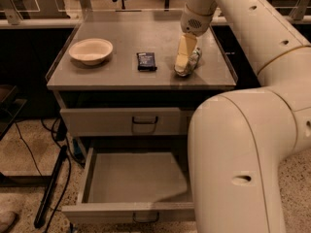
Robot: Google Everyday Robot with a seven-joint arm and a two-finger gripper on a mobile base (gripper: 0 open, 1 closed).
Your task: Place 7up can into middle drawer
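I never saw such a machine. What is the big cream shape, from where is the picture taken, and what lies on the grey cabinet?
The cream shape is a robot's arm, large because it is near the camera. There is one view, looking down from the front. The arm ends in a gripper, which is down at a soda can on the right of the cabinet top; whether it grips the can, I cannot tell. A pale bowl lies on the left, a flat black packet in the middle. Below, the upper drawer is closed and the lower drawer is pulled open.
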